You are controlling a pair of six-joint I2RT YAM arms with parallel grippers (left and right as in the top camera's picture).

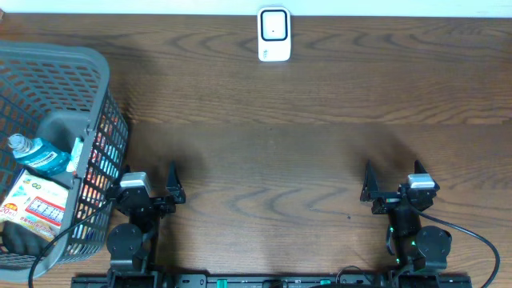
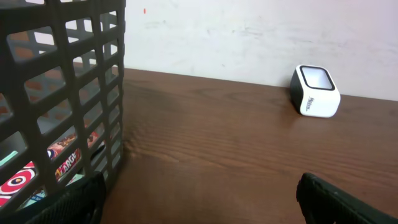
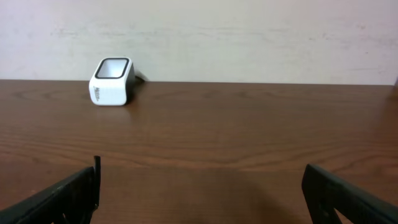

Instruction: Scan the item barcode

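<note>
Overhead, the items to be scanned are seen inside the grey basket (image 1: 96,88): a bottle (image 1: 36,156) of blue liquid and a printed packet (image 1: 36,204) (no barcode can be made out). The white scanner (image 1: 274,34) is set well apart from the basket, across the wooden table (image 1: 272,144). The left gripper (image 1: 146,176) is held just beside the basket, jaws spread wide, nothing gripped. The right gripper (image 1: 394,174), far from the basket, is likewise spread wide and empty.
</note>
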